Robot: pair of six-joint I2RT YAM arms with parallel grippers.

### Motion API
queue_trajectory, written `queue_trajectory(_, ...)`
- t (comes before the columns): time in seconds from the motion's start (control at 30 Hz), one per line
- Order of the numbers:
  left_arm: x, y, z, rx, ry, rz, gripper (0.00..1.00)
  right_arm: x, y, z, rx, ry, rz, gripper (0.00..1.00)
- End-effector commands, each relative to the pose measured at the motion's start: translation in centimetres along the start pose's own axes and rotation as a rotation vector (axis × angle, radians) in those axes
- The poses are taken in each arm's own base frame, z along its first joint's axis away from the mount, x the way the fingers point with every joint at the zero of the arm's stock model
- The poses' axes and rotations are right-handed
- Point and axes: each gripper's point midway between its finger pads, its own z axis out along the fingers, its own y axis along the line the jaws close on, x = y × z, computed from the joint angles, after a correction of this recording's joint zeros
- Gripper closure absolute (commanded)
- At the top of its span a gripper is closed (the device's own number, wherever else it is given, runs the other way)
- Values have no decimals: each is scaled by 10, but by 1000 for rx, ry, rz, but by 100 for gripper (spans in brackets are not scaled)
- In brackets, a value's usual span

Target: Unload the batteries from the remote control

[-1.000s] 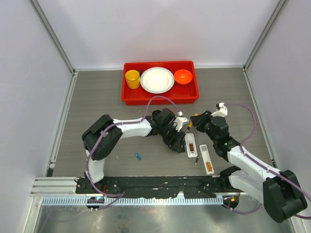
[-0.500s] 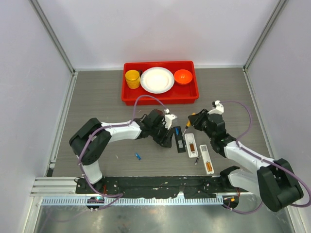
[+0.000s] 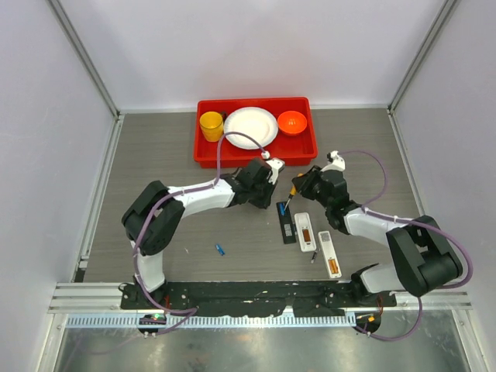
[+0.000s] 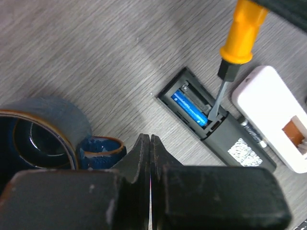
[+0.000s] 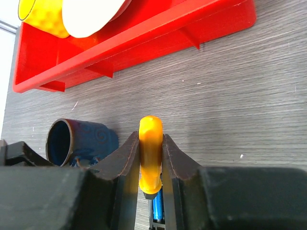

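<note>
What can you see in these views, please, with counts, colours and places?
Tray: 1, red, far centre.
Cup: 1, yellow, in tray.
Plate: 1, white, in tray.
Bowl: 1, orange, in tray.
Mug: 1, blue, upright, mid-table.
Black remote: 1, open, centre.
White remotes: 2, right of it.
Batteries: 2, blue; one in black remote, one loose near-left.
Screwdriver: 1, orange handle, tip in black remote.
Left fingers: shut, empty.
Right fingers: shut on screwdriver.

One black remote (image 4: 240, 152), one screwdriver (image 4: 242, 31), one mug (image 4: 57, 115)
</note>
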Motion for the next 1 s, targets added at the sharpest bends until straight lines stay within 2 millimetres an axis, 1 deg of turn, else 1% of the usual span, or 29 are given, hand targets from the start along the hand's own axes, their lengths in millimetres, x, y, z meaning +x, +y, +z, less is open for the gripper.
queue_trajectory(0.0, 14, 1, 16, 10, 43, -14, 100, -24, 13, 9, -29, -76, -27, 99)
queue_trajectory(0.2, 13, -11, 18, 73, 29, -22, 100, -17, 4, 14, 3, -64, -31, 99)
queue_trajectory(0.37, 21, -17, 23, 112, 53, -27, 100, -8, -3, 23, 18, -46, -23, 99)
queue_trajectory(0.5, 23, -21, 25, 139, 62, -32, 100, -7, -7, 26, 31, -51, -14, 99)
queue_trajectory(0.73, 29, -31, 28, 183, 87, -29, 100, -9, -8, 28, 32, -82, 35, 99)
queue_trajectory(0.77, 31, -31, 30, 183, 95, -30, 100, -6, -6, 28, 18, -72, 39, 99)
queue_trajectory(0.8, 34, -31, 31, 183, 104, -31, 100, -3, -7, 30, 19, -63, 54, 99)
queue_trajectory(0.97, 35, -30, 34, 179, 114, -34, 100, 6, -2, 33, -16, -29, 97, 99)
